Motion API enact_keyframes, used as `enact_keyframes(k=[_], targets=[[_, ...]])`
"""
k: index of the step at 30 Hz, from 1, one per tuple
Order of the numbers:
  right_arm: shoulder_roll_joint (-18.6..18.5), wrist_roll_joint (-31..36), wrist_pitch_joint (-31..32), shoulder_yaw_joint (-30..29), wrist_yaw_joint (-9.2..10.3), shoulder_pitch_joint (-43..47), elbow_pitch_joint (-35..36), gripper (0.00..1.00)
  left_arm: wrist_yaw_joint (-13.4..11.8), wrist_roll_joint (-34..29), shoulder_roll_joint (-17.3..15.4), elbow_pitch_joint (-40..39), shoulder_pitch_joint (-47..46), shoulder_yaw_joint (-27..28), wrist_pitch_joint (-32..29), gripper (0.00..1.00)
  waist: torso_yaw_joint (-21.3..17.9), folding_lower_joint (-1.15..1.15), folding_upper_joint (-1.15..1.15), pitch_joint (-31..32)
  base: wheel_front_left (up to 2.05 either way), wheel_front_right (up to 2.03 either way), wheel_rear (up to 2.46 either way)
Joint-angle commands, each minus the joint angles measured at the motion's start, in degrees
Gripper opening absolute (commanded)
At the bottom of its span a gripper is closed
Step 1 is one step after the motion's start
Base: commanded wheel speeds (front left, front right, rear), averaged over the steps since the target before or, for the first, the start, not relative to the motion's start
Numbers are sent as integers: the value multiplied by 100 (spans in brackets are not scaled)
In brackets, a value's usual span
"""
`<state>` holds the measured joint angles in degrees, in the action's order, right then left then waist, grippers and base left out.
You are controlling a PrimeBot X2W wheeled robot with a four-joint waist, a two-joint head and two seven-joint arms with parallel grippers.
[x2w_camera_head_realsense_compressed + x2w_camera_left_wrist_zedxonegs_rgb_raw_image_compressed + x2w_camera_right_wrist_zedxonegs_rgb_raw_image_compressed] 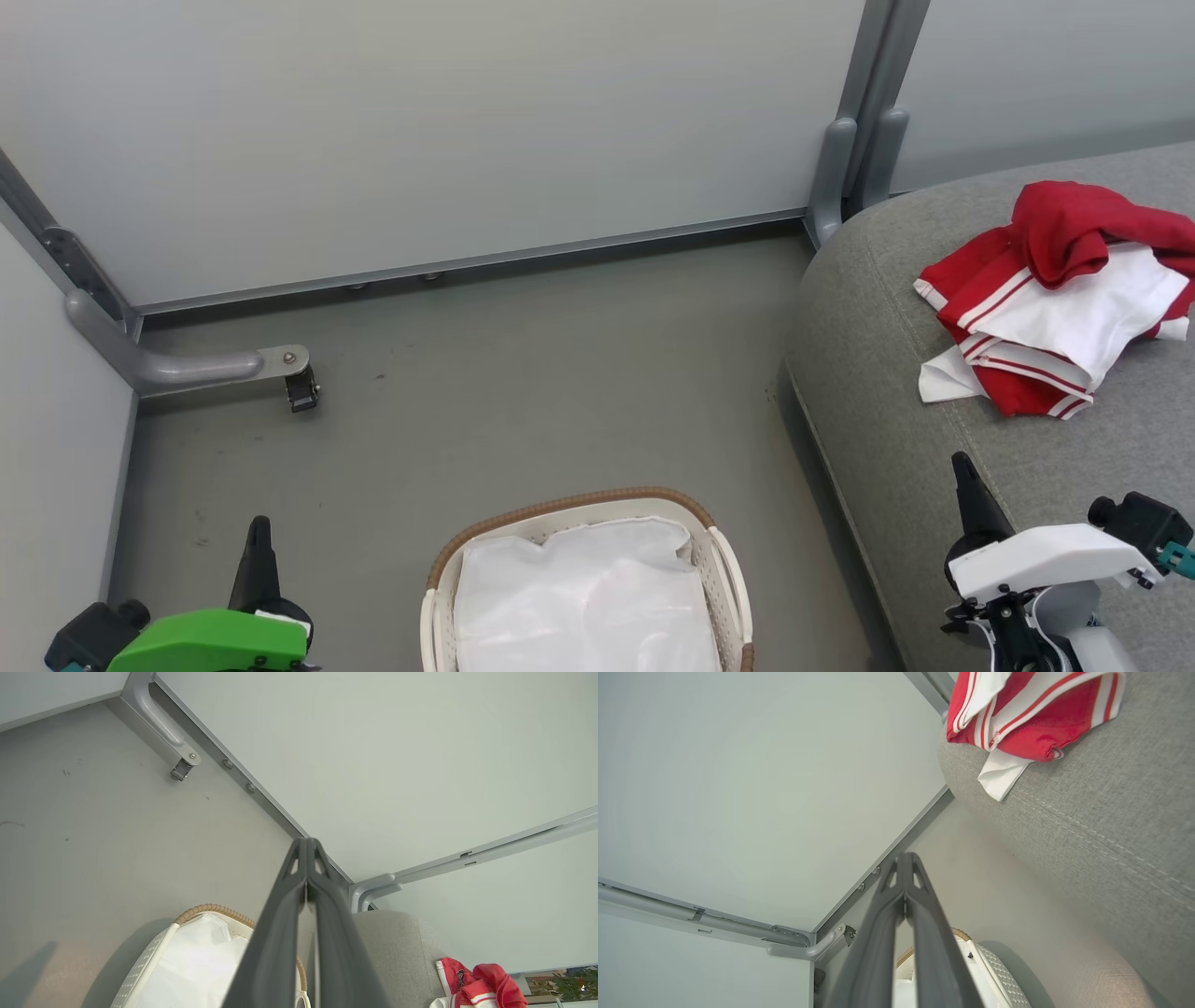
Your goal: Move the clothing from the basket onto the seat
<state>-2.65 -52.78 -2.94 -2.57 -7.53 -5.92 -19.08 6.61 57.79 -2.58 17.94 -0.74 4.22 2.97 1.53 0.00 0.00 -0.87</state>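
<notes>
The clothing [1060, 294], red with white panels and stripes, lies heaped on the grey seat [887, 392] at the right; it also shows as clothing [472, 987] and clothing [1031, 714] in the wrist views. The basket [724, 560], cream with a brown woven rim, stands on the floor at bottom centre and holds just its white liner [583, 597]. My left gripper [259, 532] is shut and empty at the lower left, left of the basket. My right gripper [962, 467] is shut and empty over the seat's front part, below the clothing.
Pale partition panels [420, 121] close off the back and left. A grey metal foot with a caster [301, 385] sticks out onto the floor at the left. Bare grey floor [523, 392] lies between the basket and the panels. The seat [1111, 812] edge runs close to the basket [994, 970].
</notes>
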Motion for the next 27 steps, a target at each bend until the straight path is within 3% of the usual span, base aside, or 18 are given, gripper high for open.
enact_keyframes(k=[1,27], targets=[[-33,-195,52,-35,3,-43,93,0,37,188,-32,-85,-172,40,-51,0,-3,0,0,1,0,0,0],[-36,-1833,447,-200,4,-45,285,0,59,1614,-39,-227,-357,126,-447,0,-57,0,0,26,0,0,0]])
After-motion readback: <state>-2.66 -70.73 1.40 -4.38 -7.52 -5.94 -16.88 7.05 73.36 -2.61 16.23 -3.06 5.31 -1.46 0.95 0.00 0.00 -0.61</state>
